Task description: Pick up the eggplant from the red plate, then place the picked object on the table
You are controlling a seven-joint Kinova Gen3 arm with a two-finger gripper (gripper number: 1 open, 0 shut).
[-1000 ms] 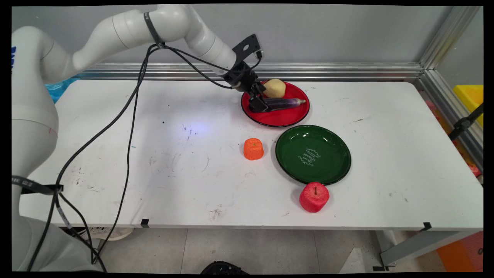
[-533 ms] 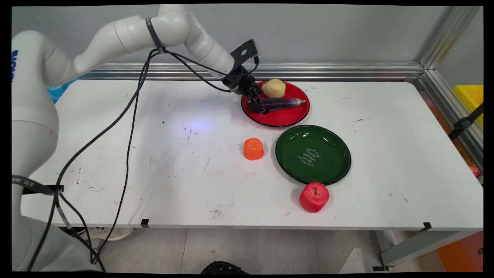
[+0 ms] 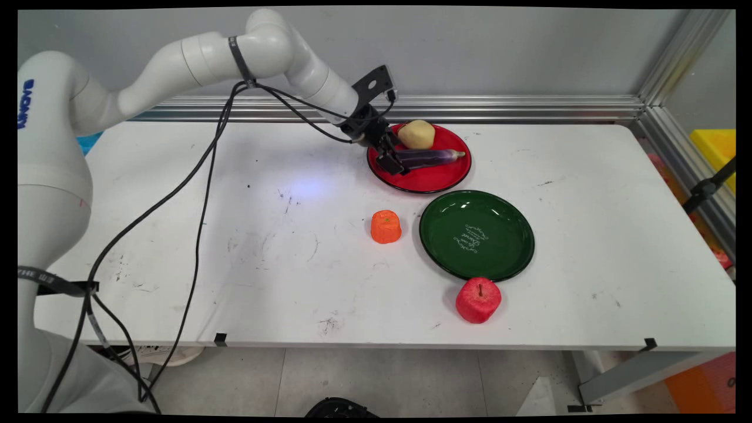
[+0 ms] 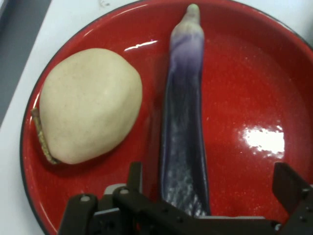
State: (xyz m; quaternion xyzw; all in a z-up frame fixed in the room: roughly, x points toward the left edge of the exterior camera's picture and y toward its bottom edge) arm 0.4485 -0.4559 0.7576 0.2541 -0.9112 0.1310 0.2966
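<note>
White table (image 3: 587,235): gripper (image 3: 395,160) spread wide, straddling left end of purple eggplant (image 4: 183,127), not clamped. Eggplant lies on red plate (image 3: 435,179) at far side, potato (image 4: 88,105) just beyond it.

A glossy red plate (image 4: 254,88) with a dark rim is seen, bearing a purple eggplant (image 4: 183,127) paling to a green tip and a beige potato (image 4: 88,105). A dark green plate (image 3: 476,235) carries white lettering. An orange fruit (image 3: 386,227) and a red apple (image 3: 478,300) are set on the scuffed white surface (image 3: 235,235). The tool (image 3: 392,161) is black.
</note>
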